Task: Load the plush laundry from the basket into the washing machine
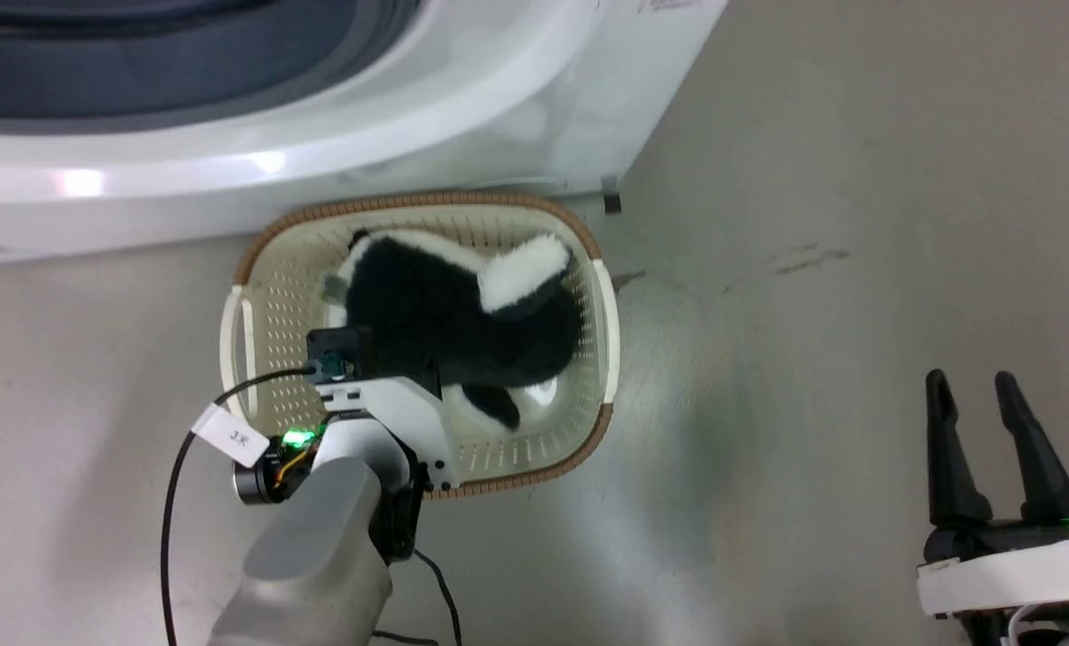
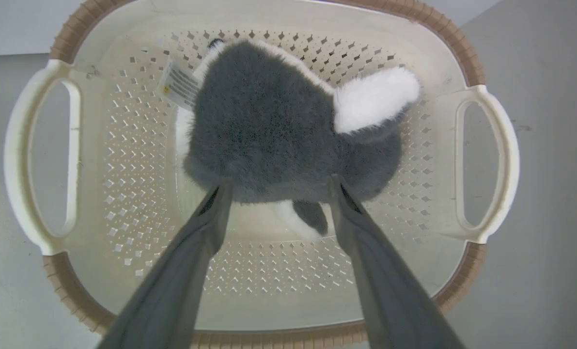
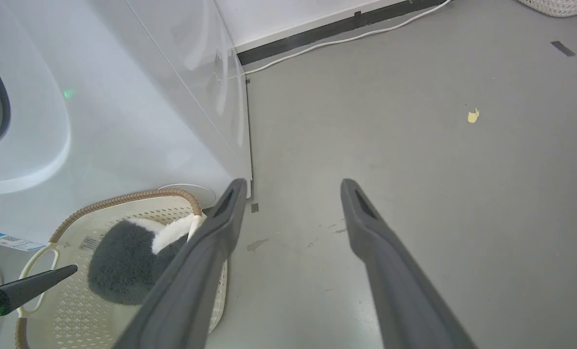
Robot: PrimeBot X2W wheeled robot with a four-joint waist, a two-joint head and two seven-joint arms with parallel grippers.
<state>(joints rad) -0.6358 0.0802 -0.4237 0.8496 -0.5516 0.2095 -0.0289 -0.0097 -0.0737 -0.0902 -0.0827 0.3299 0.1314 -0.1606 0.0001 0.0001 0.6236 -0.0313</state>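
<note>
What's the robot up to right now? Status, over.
Left tool open above plush laundry, no grip yet. Right tool open, off to the side. Plush sits in basket before washing machine. Nothing blocking it.

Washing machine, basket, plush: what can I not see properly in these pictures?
washing machine: drum and door cut off by head view's top edge.
plush laundry: underside hidden against the basket, left wrist view.
label: print too small, left wrist view.
</note>
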